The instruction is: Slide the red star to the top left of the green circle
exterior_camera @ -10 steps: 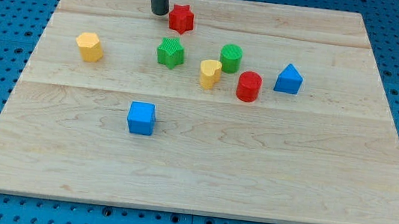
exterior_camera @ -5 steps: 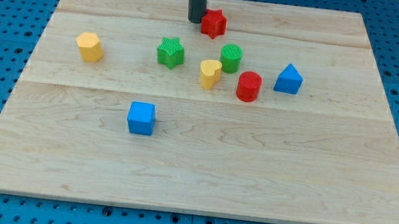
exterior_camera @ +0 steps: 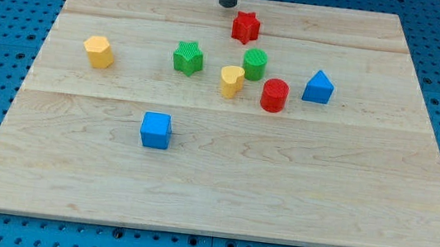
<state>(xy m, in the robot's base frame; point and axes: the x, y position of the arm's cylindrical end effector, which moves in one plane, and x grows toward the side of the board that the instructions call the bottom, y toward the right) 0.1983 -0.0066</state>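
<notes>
my tip (exterior_camera: 227, 5) near, upper-left of red star (exterior_camera: 246, 27)

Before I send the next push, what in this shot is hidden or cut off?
- Rod above my tip: cut off by the view's top edge; arm unseen.
- Far faces of the red star and green circle: hidden by the blocks themselves.
- Gap between the yellow heart and green circle: too small to judge touching.
</notes>
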